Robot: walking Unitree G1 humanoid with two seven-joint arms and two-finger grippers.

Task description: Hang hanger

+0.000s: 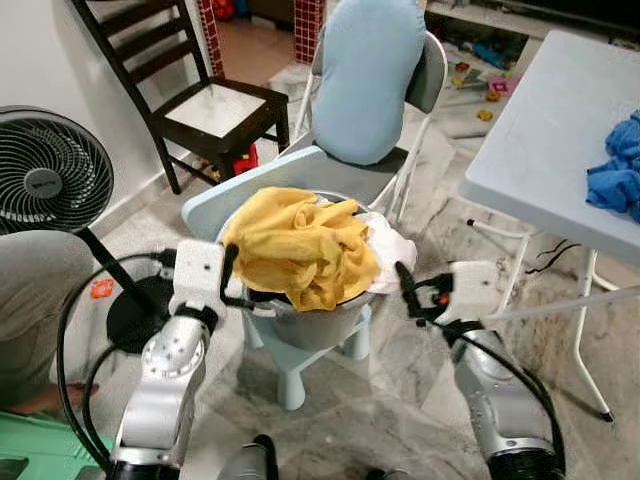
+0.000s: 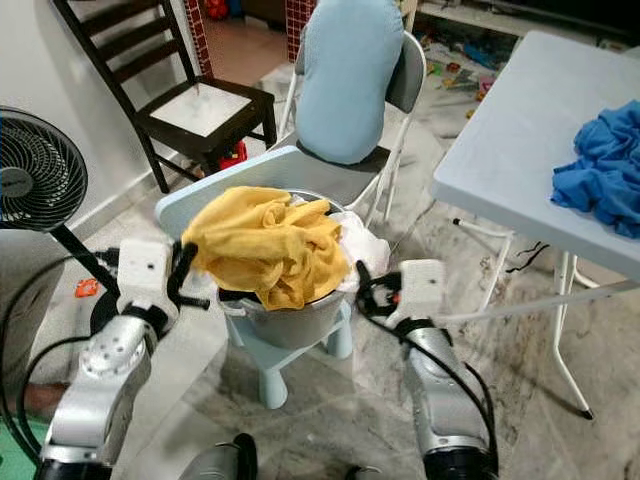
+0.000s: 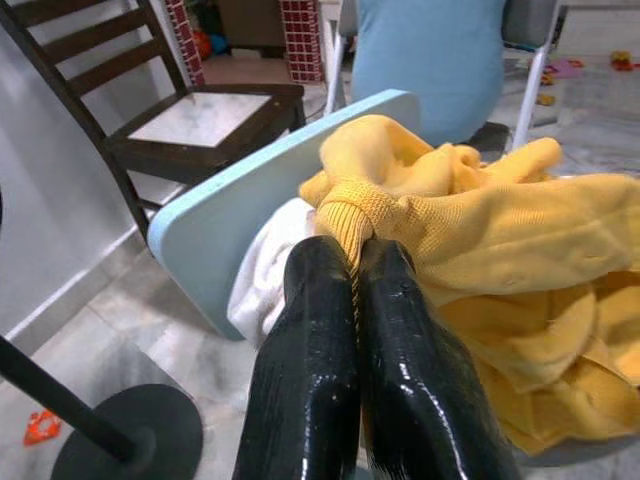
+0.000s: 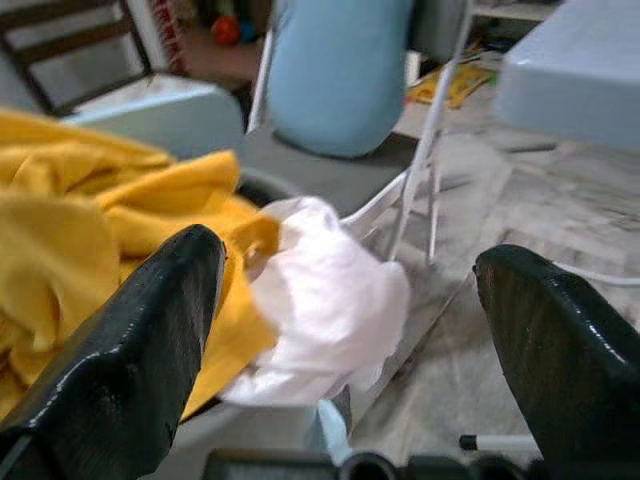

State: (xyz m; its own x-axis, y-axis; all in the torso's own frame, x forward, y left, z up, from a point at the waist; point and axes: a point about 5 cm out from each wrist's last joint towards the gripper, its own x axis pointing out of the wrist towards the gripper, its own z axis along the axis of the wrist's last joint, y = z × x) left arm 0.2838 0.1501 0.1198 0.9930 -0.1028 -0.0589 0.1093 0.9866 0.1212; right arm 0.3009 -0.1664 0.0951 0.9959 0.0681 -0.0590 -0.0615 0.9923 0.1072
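Observation:
A yellow garment (image 1: 300, 245) lies heaped on top of a grey basin (image 1: 310, 325), with a white cloth (image 1: 392, 245) spilling over the basin's right side. My left gripper (image 1: 232, 275) is at the basin's left rim. In the left wrist view its two black fingers (image 3: 320, 300) are shut on a ribbed edge of the yellow garment (image 3: 350, 205). My right gripper (image 1: 412, 295) stands open just right of the basin, close to the white cloth (image 4: 320, 290), with nothing between its fingers.
The basin rests on a light blue stool (image 1: 295, 375), with a light blue panel (image 1: 250, 190) behind it. A fan (image 1: 45, 170) and a person's leg (image 1: 35, 290) are on the left. Behind are a dark wooden chair (image 1: 215, 110) and a folding chair (image 1: 430, 70). A white table (image 1: 550, 140) holding a blue cloth (image 1: 615, 165) stands on the right.

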